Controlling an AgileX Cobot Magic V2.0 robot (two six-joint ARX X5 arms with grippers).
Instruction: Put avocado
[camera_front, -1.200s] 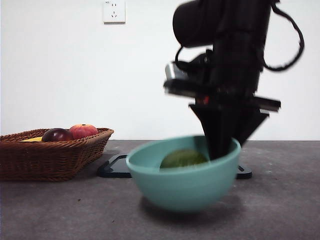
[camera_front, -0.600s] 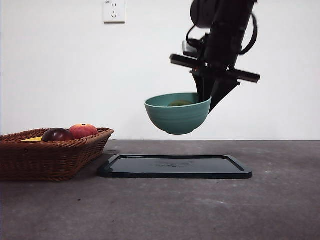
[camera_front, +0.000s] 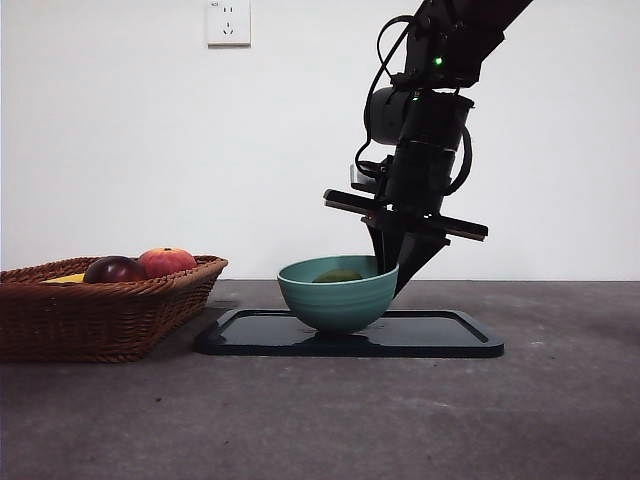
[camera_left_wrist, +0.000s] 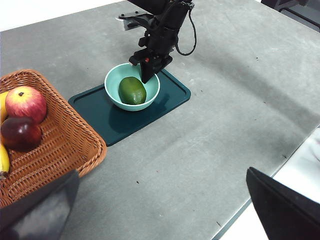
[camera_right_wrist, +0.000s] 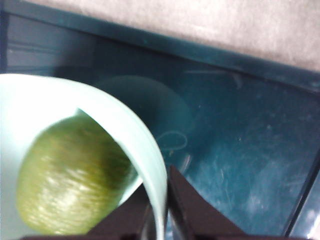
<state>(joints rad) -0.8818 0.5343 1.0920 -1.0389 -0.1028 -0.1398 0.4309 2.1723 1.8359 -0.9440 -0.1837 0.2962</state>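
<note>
Front view showed the right gripper (camera_front: 392, 283) pinching the rim of a teal bowl (camera_front: 337, 292), which rested on a dark tray (camera_front: 440, 335), apparently to place it there. The avocado (camera_left_wrist: 132, 90) lay inside the bowl. The left gripper (camera_left_wrist: 160, 205) waited high, jaws spread.

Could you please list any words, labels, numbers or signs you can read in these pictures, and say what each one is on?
None can be read.
Wall socket: a small mark at its top left corner, too small to read.
Tray: faint embossed marks on its front edge, too blurred to read.
Bowl, avocado, basket, fruit in it and right gripper: no text visible.
</note>
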